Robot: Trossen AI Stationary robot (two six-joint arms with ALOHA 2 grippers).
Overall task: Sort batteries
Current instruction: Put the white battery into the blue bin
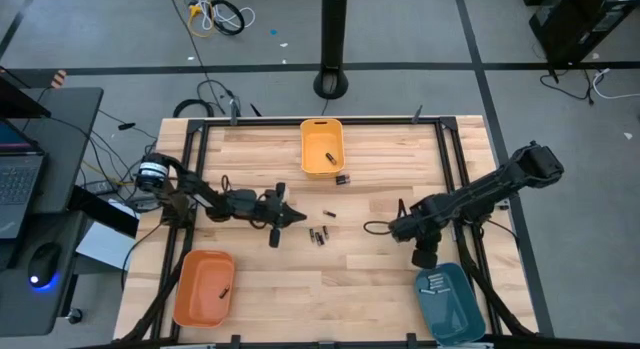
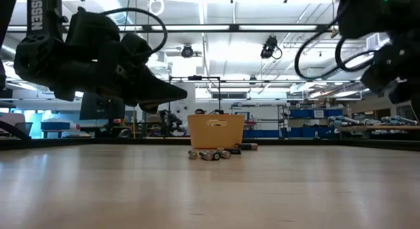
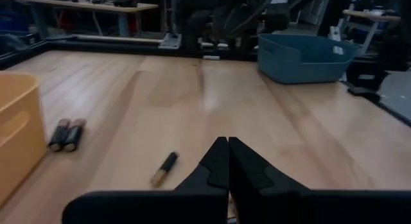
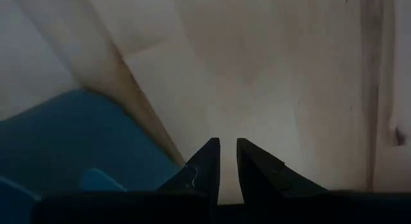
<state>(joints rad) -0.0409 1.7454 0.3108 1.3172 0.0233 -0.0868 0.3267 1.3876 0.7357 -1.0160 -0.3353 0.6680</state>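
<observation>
The right gripper (image 4: 227,161), slightly parted and empty, hangs by the teal bin (image 1: 452,301); the left gripper (image 1: 300,218) is closed. Some batteries (image 1: 318,235) lie loose mid-table; the teal bin seems to hold a few, the other two bins one each, so sorting is partway.

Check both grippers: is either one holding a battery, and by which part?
Neither. The left gripper is shut on nothing; the right gripper, slightly open, is empty.
</observation>
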